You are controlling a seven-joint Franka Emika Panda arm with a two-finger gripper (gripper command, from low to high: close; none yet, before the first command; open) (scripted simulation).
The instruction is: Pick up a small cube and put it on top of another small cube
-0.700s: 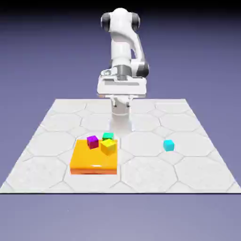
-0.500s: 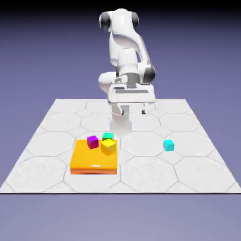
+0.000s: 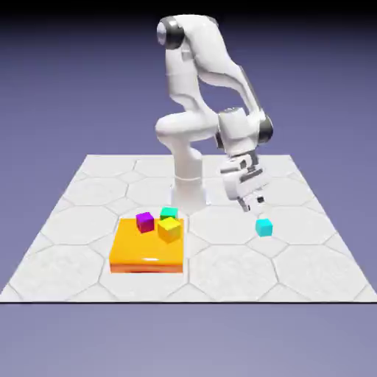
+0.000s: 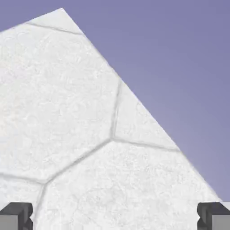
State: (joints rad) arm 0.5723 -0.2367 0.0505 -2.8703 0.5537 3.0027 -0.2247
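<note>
Step in hand: the approach to the pick; tool (image 3: 254,205) released, fingers (image 4: 16,214) spread wide with only bare worktop (image 4: 67,112) between them; cyan cube (image 3: 263,227) sits alone toward the worktop's right edge, just below the tool; green cube (image 3: 169,213) behind the orange slab (image 3: 140,254), left of middle. Next, likely: centre over the cyan cube, descend, close.
</note>
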